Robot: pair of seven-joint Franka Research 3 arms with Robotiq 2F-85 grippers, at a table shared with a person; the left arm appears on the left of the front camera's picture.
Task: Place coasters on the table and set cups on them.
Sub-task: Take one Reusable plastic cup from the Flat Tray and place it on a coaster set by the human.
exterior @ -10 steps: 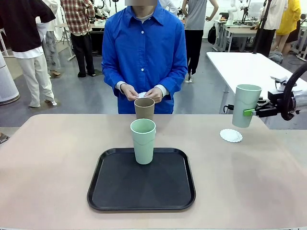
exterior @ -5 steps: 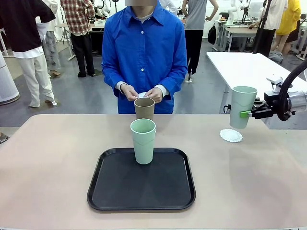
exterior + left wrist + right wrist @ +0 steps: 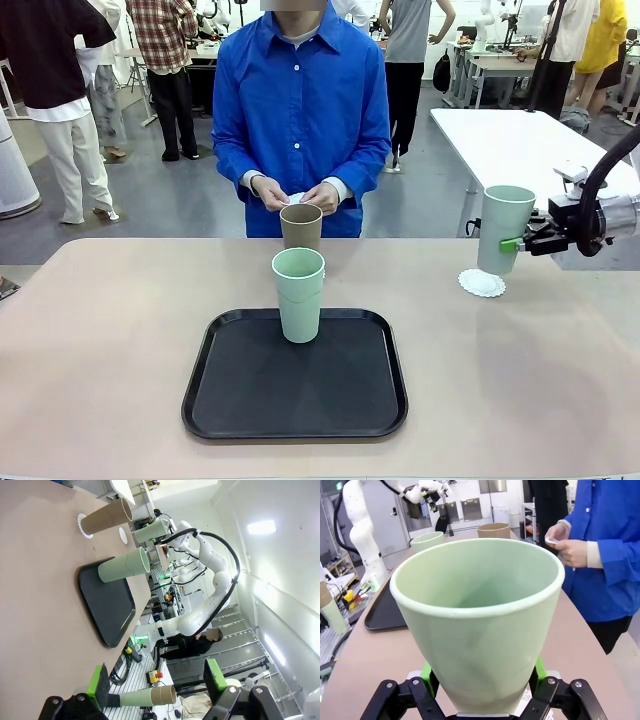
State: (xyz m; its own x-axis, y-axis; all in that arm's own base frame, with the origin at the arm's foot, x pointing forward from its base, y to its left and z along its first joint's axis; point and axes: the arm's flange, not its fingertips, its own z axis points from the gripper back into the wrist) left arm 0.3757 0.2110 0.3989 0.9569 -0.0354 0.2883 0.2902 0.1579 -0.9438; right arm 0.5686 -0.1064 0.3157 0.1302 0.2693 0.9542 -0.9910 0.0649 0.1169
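My right gripper [image 3: 522,243] is shut on a mint green cup [image 3: 503,228], upright, with its base low over a white lacy coaster [image 3: 482,284] at the table's [image 3: 110,330] right side. In the right wrist view the green pads [image 3: 427,673] clamp that cup [image 3: 480,620] low on its wall. A second mint cup [image 3: 299,295] stands on the black tray [image 3: 250,400]. Behind it a tan cup [image 3: 301,227] stands on the table, on a coaster [image 3: 81,525]. The person's hands hold another coaster [image 3: 297,197]. My left gripper [image 3: 157,682] is open and holds nothing.
The person in a blue shirt [image 3: 300,110] stands at the far edge, hands [image 3: 322,197] together over the tan cup. A white table [image 3: 520,140] lies beyond the right corner. Bare table top spreads left and right of the tray.
My right gripper has lowered the mint cup and shifted it slightly left, down towards the coaster. The person and the other cups have not moved.
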